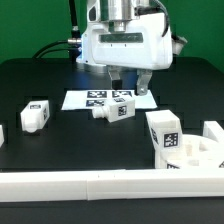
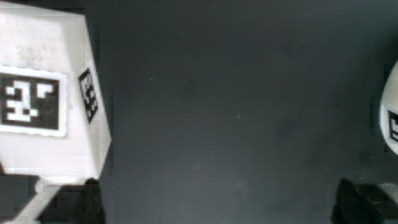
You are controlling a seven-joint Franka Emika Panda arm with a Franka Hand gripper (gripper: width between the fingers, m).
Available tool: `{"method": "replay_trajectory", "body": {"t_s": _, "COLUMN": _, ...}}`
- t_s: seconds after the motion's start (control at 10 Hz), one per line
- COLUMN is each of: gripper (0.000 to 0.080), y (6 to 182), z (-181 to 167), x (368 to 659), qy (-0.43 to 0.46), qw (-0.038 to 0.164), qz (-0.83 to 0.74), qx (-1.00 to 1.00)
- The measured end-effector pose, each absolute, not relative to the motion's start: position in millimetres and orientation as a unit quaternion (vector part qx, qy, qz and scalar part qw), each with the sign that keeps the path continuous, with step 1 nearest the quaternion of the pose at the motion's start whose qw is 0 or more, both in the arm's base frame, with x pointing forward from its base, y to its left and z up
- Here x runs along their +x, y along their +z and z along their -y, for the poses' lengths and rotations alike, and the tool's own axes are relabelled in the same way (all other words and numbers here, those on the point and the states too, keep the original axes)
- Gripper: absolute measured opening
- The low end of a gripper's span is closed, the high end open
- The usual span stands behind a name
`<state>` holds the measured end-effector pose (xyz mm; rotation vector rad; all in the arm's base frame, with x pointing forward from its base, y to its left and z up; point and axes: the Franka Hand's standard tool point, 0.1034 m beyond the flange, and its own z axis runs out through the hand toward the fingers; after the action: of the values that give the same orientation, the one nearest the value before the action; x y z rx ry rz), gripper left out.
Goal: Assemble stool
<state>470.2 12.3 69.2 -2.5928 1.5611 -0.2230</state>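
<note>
My gripper (image 1: 131,87) hangs open over the back middle of the black table, just above the marker board (image 1: 80,100). A short white stool leg (image 1: 115,109) with tags lies below it at the board's edge. In the wrist view a tagged white leg (image 2: 45,100) lies beside one dark fingertip (image 2: 68,203). Only bare black table shows between the fingers of the gripper (image 2: 214,205). A second leg (image 1: 35,115) lies on the exterior view's left and a third (image 1: 163,132) stands on its right. The round seat (image 1: 203,152) sits at the front right.
A long white rail (image 1: 90,186) runs along the table's front edge. A small white part (image 1: 1,133) shows at the exterior view's left edge. Another white piece with a dark mark (image 2: 391,105) enters the wrist view's edge.
</note>
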Motion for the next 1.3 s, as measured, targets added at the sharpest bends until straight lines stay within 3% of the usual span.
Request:
{"method": "replay_trajectory", "body": {"t_s": 0.2, "gripper": 0.0649, "y": 63.7, "z": 13, "x": 459, "qy": -0.089, "qw": 0.047, "qz": -0.511, "qx": -0.853}}
{"method": "replay_trajectory", "body": {"t_s": 0.3, "gripper": 0.0649, "y": 63.2, "z": 15, "x": 452, "qy": -0.077, "qw": 0.054, "qz": -0.526, "qx": -0.845}}
{"method": "replay_trajectory", "body": {"t_s": 0.6, "gripper": 0.0649, "y": 52.7, "z": -1, "x": 425, "qy": -0.08, "qw": 0.038, "qz": -0.53, "qx": -0.844}}
{"method": "replay_trajectory", "body": {"t_s": 0.9, "gripper": 0.0649, "y": 34.3, "z": -10, "x": 423, "qy": -0.075, "qw": 0.023, "qz": -0.528, "qx": -0.846}}
{"method": "replay_trajectory", "body": {"t_s": 1.3, "gripper": 0.0649, "y": 34.8, "z": -10, "x": 426, "qy": -0.086, "qw": 0.021, "qz": -0.524, "qx": -0.847}}
